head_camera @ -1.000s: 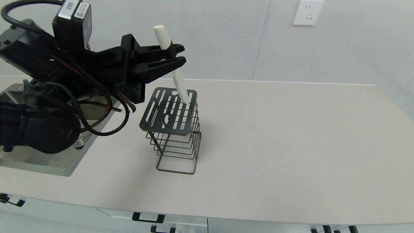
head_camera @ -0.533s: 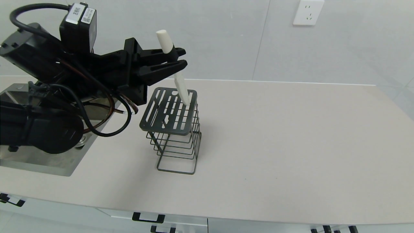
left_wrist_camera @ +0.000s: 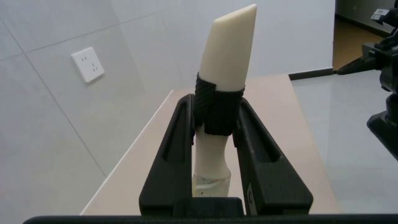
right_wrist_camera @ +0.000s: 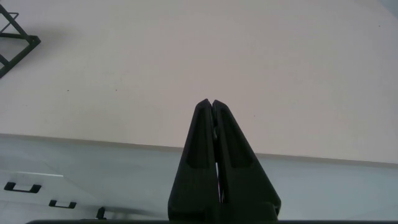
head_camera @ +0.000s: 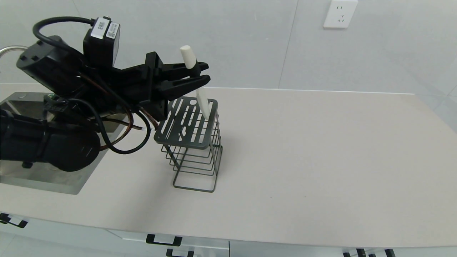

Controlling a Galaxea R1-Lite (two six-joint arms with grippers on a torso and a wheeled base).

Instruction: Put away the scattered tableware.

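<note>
A white knife with a pale handle and a dark band stands nearly upright, its blade tip in a slot at the back right of the dark wire rack on the counter. My left gripper is shut on the knife just below the handle; in the left wrist view the knife sits clamped between the two black fingers of my left gripper. In the right wrist view my right gripper is shut with nothing in it, above the counter's front edge.
A steel sink lies at the left of the beige counter. A wall socket is on the tiled wall behind. One corner of the rack shows in the right wrist view. Drawer handles run below the counter front.
My left gripper has come down and a little to the right with the knife, and the blade has gone deeper into the rack's slot.
</note>
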